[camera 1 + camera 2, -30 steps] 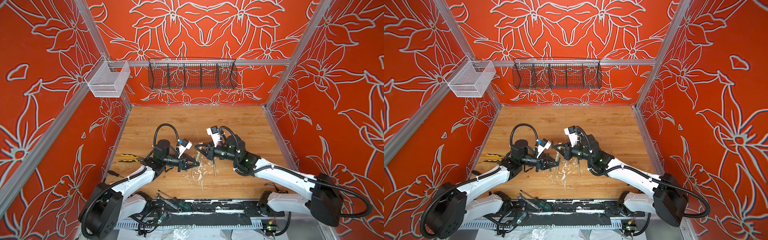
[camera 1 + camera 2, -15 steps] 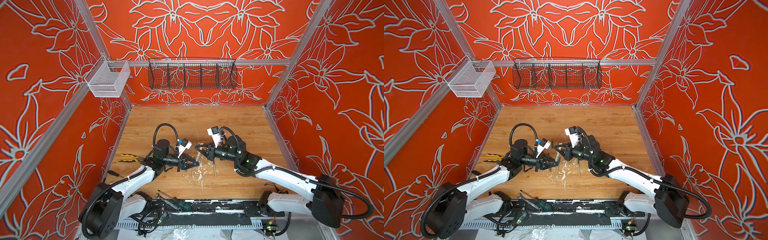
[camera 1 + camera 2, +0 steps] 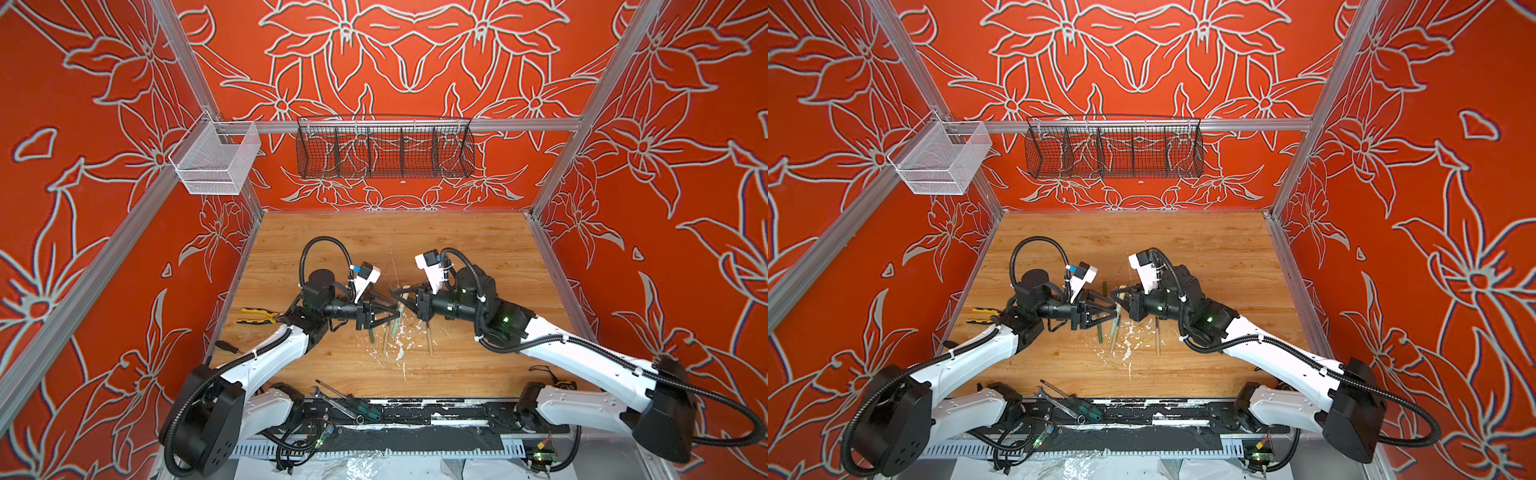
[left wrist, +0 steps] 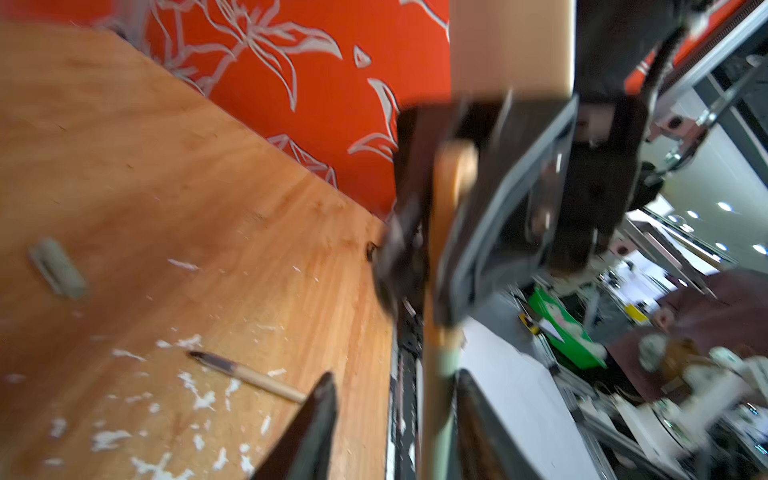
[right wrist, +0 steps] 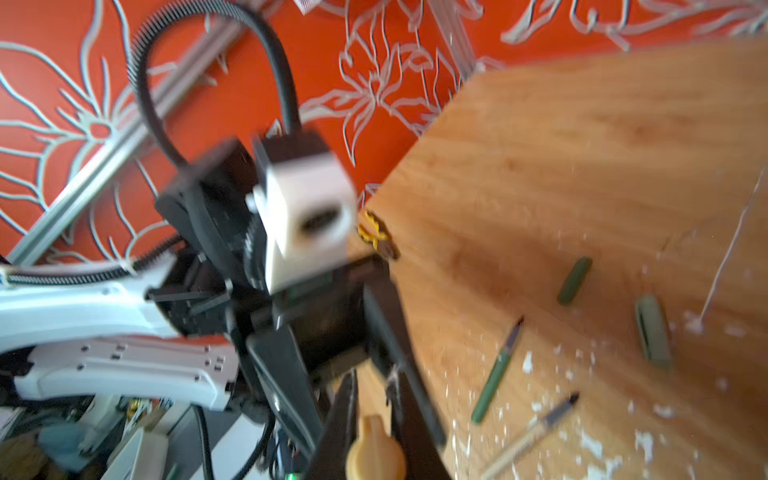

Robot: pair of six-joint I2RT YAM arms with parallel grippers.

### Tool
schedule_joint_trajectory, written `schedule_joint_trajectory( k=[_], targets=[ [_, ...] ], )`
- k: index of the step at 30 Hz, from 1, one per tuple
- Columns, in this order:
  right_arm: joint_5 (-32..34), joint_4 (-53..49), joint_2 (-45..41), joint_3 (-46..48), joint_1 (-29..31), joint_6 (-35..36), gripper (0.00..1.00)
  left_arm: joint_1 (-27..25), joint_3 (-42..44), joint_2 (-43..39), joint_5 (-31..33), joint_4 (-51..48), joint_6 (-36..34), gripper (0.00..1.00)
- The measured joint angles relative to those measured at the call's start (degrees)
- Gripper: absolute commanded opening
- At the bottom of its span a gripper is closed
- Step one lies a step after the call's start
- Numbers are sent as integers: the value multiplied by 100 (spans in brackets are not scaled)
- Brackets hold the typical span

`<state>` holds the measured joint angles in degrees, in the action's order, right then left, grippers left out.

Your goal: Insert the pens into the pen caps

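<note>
1. The left gripper (image 3: 395, 308) is hanging with jaws spread either side of a pale green pen (image 4: 435, 291). Blur is smearing the tan cap (image 4: 448, 370) on its end.
2. The right gripper (image 3: 405, 297) is clenching that pen above the table (image 3: 457, 249).
3. A green pen (image 5: 494, 380) and a dark green cap (image 5: 574, 280) are lying below.

No legible text or labels

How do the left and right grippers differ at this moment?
The left gripper has its fingers spread apart; the right gripper has them closed. The right gripper holds the pale green pen by its end; the left gripper only straddles that pen without pinching it. Both hang above the middle of the table, facing each other.
</note>
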<state>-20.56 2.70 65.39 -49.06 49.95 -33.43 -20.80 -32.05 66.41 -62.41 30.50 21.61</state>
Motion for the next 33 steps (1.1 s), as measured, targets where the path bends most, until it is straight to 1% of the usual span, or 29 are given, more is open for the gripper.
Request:
schedule_joint_trajectory(
  k=[1, 2, 5, 7, 11, 12, 15, 19, 23, 26, 29, 33],
  targets=[
    [-70, -203, -17, -17, -17, 15, 0, 39, -46, 0, 184, 68, 57, 99],
    [-87, -450, -63, -20, -76, 57, 0, 72, -133, 0, 323, 74, 81, 97],
    [-76, -1331, -352, -50, -407, 216, 0, 103, -317, -31, 726, -11, 96, 97],
    [-76, -1869, -614, -146, -863, 348, 0, 103, -413, -79, 1001, -219, 50, 97],
    [-52, -2986, -975, -623, -2022, 763, 0, 103, -664, -199, 1576, -820, -116, 97],
    [-22, -3303, -977, -800, -2267, 916, 0, 103, -715, -247, 1725, -955, -157, 97],
    [142, -4100, -822, -1290, -2723, 1296, 0, 103, -774, -380, 2044, -1226, -234, 97],
    [671, -5053, -350, -1794, -3250, 1825, 0, 103, -868, -492, 2317, -1631, -317, 97],
    [1241, -5650, 81, -1930, -3829, 2208, 0, 103, -929, -608, 2500, -1921, -407, 97],
    [1578, -5906, 374, -2035, -4249, 2448, 0, 103, -920, -732, 2616, -2011, -452, 97],
    [1860, -6043, 616, -2157, -4527, 2579, 0, 103, -922, -758, 2706, -2065, -479, 97],
    [2164, -6019, 883, -2343, -4704, 2623, 0, 103, -1016, -647, 2767, -2197, -487, 97]
  ],
)
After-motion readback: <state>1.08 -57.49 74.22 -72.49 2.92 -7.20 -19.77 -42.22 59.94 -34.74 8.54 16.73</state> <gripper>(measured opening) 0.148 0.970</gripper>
